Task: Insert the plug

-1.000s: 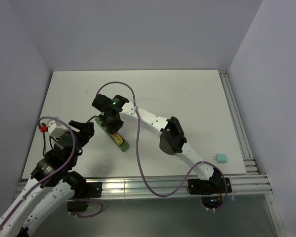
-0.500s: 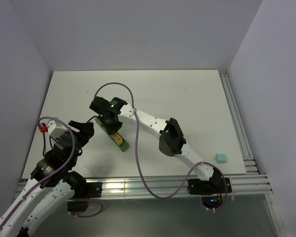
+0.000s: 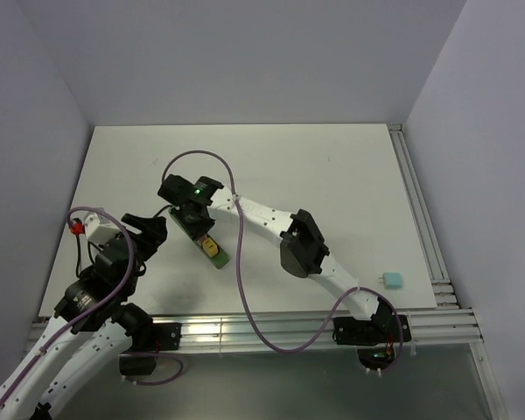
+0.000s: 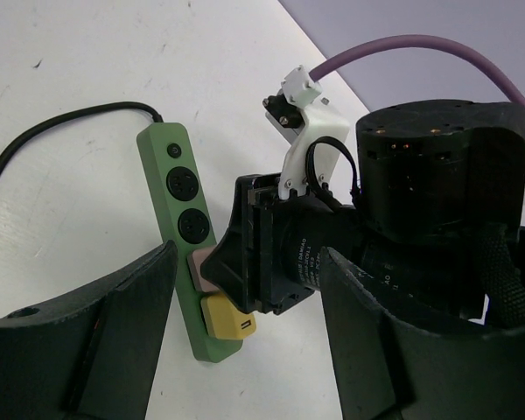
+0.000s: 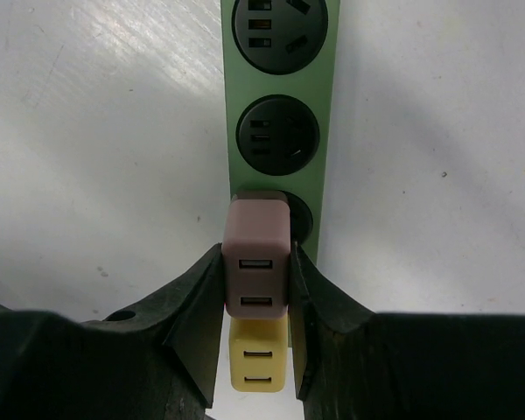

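Note:
A green power strip (image 5: pixel 280 87) lies on the white table; it also shows in the top view (image 3: pixel 217 258) and the left wrist view (image 4: pixel 164 197). A yellow plug (image 5: pixel 258 360) sits in its end socket. My right gripper (image 5: pixel 257 280) is shut on a pinkish-brown plug (image 5: pixel 256 256), held over the socket beside the yellow one; whether it is seated is hidden. Two sockets beyond are free. In the top view my right gripper (image 3: pixel 192 213) is over the strip. My left gripper (image 4: pixel 245 350) is open and empty, hovering left of the strip.
The strip's black cable (image 4: pixel 61 127) runs off to the left. A small teal block (image 3: pixel 391 279) lies at the table's right front edge. A purple cable (image 3: pixel 241 262) loops over the right arm. Grey walls close the table at back and sides.
My right gripper with the pinkish-brown plug has moved slightly down toward the strip. The left arm has not moved.

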Robot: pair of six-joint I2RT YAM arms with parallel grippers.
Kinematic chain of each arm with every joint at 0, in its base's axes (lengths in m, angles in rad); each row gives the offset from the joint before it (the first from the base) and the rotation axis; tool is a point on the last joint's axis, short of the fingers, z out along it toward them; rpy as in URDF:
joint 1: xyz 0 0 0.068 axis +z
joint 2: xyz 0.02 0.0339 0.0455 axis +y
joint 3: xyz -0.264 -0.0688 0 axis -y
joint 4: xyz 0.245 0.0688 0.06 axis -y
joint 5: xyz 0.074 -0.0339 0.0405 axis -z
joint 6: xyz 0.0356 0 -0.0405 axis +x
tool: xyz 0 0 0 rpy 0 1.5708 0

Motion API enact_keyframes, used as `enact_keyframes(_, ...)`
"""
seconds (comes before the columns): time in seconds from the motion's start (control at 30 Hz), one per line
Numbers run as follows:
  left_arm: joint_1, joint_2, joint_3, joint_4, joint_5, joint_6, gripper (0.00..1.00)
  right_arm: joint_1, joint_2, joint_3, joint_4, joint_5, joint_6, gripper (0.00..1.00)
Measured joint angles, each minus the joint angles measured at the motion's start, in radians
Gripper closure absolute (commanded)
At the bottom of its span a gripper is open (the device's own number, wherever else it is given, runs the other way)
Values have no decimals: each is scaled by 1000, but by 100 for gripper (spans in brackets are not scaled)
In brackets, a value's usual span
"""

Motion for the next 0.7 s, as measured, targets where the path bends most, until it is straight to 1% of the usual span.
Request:
enact_keyframes(0.07,0,-1,0,0,0,0,29,2,-14,-33,21,5,-4,100)
enact_keyframes(0.23,0,-14,-3,0,-2,3,29,2,-89,-183,129,7,1,100)
enact_keyframes(0.47,0,-16,-3,-1,-3,3,30,8,-76,-185,137,23,11,100)
enact_keyframes(0.63,0,-20,-3,-6,-2,3,30,11,-126,-245,190,34,22,100)
enact_keyframes(0.67,0,-22,-3,-7,-2,3,30,10,-127,-243,191,34,23,99)
enact_keyframes(0.7,0,-25,-3,-8,-2,3,30,10,-127,-238,188,34,23,95)
